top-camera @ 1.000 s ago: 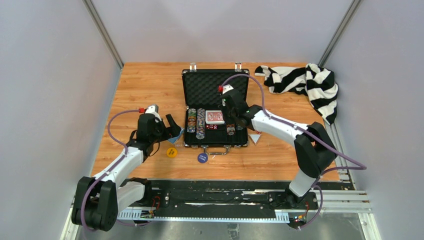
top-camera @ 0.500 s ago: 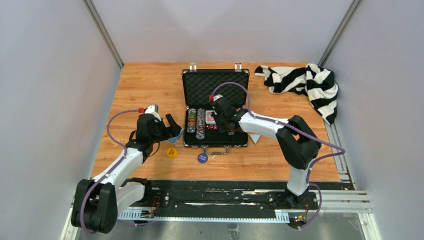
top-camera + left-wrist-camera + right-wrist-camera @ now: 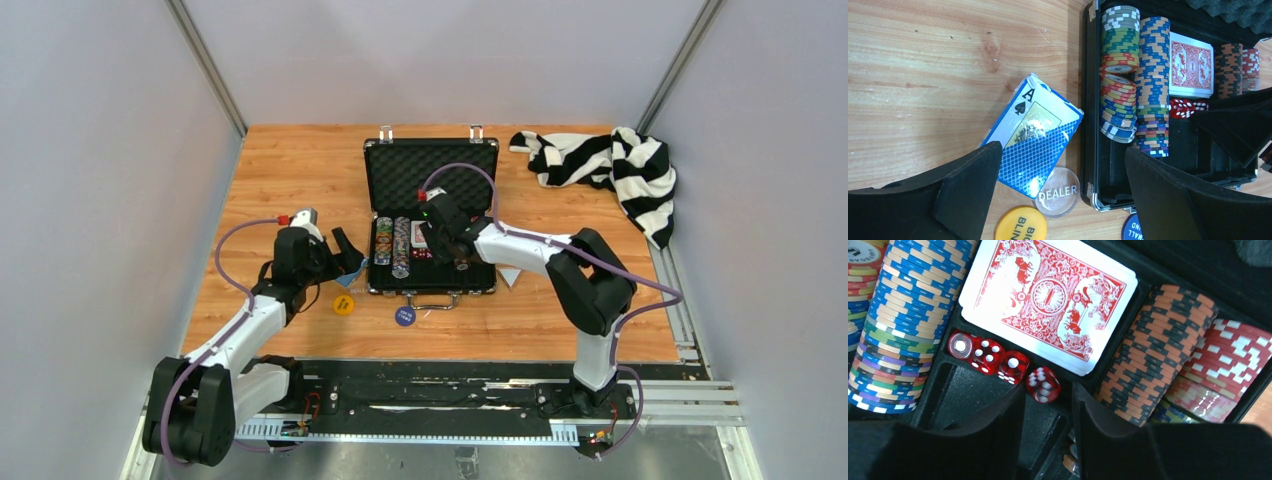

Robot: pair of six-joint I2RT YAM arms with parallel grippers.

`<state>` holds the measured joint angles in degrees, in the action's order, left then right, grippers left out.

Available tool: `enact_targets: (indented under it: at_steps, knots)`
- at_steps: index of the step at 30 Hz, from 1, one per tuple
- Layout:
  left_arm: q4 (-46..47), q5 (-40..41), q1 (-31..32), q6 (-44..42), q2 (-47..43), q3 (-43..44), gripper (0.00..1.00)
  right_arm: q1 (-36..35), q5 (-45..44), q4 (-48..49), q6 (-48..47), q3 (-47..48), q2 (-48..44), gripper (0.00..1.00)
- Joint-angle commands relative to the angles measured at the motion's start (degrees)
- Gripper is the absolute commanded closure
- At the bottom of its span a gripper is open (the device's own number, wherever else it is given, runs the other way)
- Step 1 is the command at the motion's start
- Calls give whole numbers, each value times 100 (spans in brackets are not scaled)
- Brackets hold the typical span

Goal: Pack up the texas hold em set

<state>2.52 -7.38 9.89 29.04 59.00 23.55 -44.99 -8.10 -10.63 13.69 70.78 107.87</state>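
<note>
A black rectangular briefcase was seen lying open at the middle of the grained wooden tabletop. Its raised lid was lined with dimpled foam, and its curved metal handle was turned toward the near edge. In the tray, ridged rows of multicoloured poker chips were laid at the left and a red-backed card deck with an ornate pattern in the middle. Rows of orange-and-black chips and red-and-white chips were laid at the right. Four translucent red dice with white pips were lined up in a slot just near of the deck.

The right tool was held low over that slot. Its matte black fingers were parted narrowly, a little wider than the last die just beyond their tips, and nothing was gripped.

The left tool was held wide open and empty over the tabletop, just left of the briefcase. A glossy blue card box printed with an ace of spades was seen flat beneath it. A clear round DEALER button and a yellow round button were seen just beside the box, with a blue round button near the handle.

A crumpled black-and-white striped cloth was left at the far right.
</note>
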Motion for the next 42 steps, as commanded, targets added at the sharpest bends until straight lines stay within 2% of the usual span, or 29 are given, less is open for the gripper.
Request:
enact_targets:
  at_steps: [1,4,13,19,24,28,33,42]
  knots:
    - [145,-69,22,-30,45,-42,2,-81,90,6,51,79,77,51]
    - [158,-78,22,-30,64,-43,3,-80,186,74,21,-38,-128,46]
    - [191,-127,22,-12,103,-39,3,-81,220,204,-130,-354,-968,45]
    - [191,-144,22,-4,96,-34,3,-33,-223,167,-352,-693,-1839,45]
    - [223,-154,23,45,65,-48,3,730,-505,175,-336,-1569,-2669,45]
    - [287,-191,31,102,114,-52,3,1565,-277,286,-263,-2344,-3057,45]
    - [348,-273,31,136,161,-69,4,2036,-26,474,-284,-2857,-3124,47]
    - [404,-359,31,163,192,-80,4,2069,-165,703,-168,-2932,-2369,57]
